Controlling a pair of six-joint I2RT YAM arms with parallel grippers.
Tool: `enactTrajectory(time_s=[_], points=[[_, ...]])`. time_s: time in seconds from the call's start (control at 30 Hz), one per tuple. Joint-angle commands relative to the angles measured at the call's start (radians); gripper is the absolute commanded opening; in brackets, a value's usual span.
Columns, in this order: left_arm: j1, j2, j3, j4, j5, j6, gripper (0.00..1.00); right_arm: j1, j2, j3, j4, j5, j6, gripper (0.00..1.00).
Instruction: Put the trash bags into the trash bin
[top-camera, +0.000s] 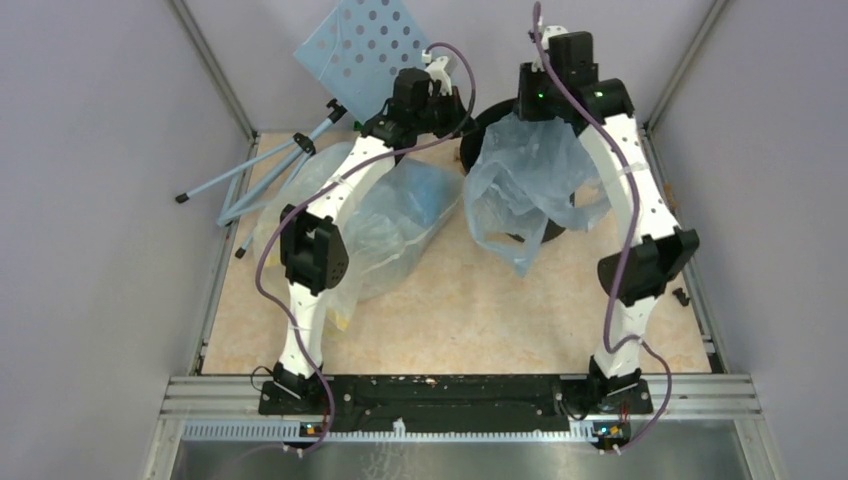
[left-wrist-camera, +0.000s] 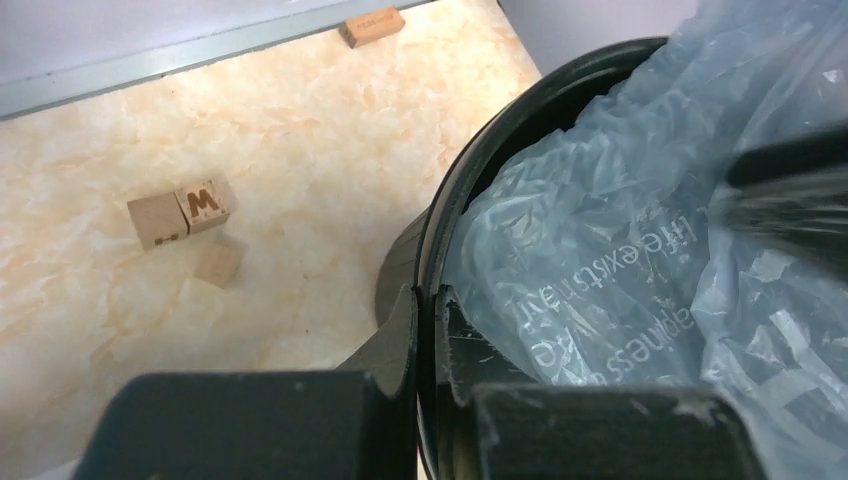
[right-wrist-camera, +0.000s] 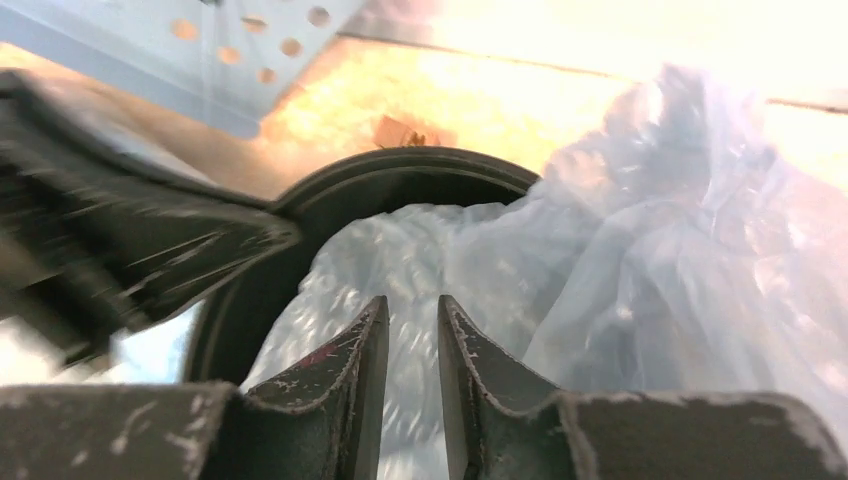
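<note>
The black trash bin (top-camera: 487, 122) stands at the back middle of the table. A light-blue trash bag (top-camera: 528, 185) with white lettering (left-wrist-camera: 610, 280) lies partly inside it and drapes over its near rim. My left gripper (left-wrist-camera: 428, 300) is shut on the bin's rim (left-wrist-camera: 478, 165), one finger outside the wall and one inside; it also shows in the top view (top-camera: 452, 108). My right gripper (right-wrist-camera: 412, 305) hovers over the bin's mouth (right-wrist-camera: 400, 170), just above the bag (right-wrist-camera: 640, 250). Its jaws stand narrowly apart with nothing clamped between them.
A bigger clear sack (top-camera: 385, 225) lies under the left arm. A pale-blue perforated panel (top-camera: 360, 45) on a folding stand leans at the back left. Small wooden blocks (left-wrist-camera: 180, 215) lie on the table beside the bin, another (left-wrist-camera: 372, 25) by the wall.
</note>
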Motion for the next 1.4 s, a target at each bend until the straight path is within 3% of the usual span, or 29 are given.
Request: enactTrajectory(time_s=[0.0, 0.2, 0.37, 0.43, 0.57, 0.7, 0.83, 0.97, 1.2, 1.23, 1.33, 1.37], points=[[0.011, -0.091, 0.086, -0.044, 0.016, -0.004, 0.0, -0.004, -0.189, -0.039, 0.053, -0.106, 0.012, 0.26], [0.01, -0.175, 0.108, -0.263, -0.005, 0.076, 0.0, 0.019, -0.328, -0.157, 0.065, -0.224, 0.037, 0.3], [0.009, -0.266, 0.069, -0.422, -0.097, 0.162, 0.0, 0.104, -0.437, -0.255, 0.054, -0.251, 0.032, 0.54], [0.01, -0.29, 0.058, -0.47, -0.132, 0.187, 0.0, 0.106, -0.482, -0.292, 0.049, -0.199, 0.042, 0.59], [0.009, -0.33, -0.019, -0.489, -0.139, 0.21, 0.0, 0.1, -0.565, -0.375, 0.048, 0.08, 0.043, 0.74], [0.01, -0.364, -0.097, -0.476, -0.096, 0.212, 0.0, 0.043, -0.557, -0.391, -0.023, 0.182, 0.057, 0.78], [0.009, -0.366, -0.109, -0.481, -0.076, 0.219, 0.0, 0.042, -0.602, -0.477, 0.017, 0.211, 0.037, 0.78], [0.005, -0.361, -0.128, -0.465, -0.045, 0.208, 0.0, 0.042, -0.634, -0.544, 0.042, 0.167, 0.04, 0.74], [-0.021, -0.392, -0.241, -0.36, -0.039, 0.183, 0.0, 0.041, -0.645, -0.608, 0.039, 0.132, 0.033, 0.59], [-0.022, -0.391, -0.245, -0.354, -0.038, 0.181, 0.0, 0.042, -0.643, -0.609, 0.039, 0.127, 0.033, 0.52], [-0.026, -0.389, -0.25, -0.34, -0.03, 0.181, 0.02, 0.042, -0.64, -0.605, 0.043, 0.077, 0.037, 0.15], [-0.026, -0.391, -0.254, -0.329, -0.021, 0.181, 0.04, 0.043, -0.637, -0.598, 0.044, 0.052, 0.04, 0.07]])
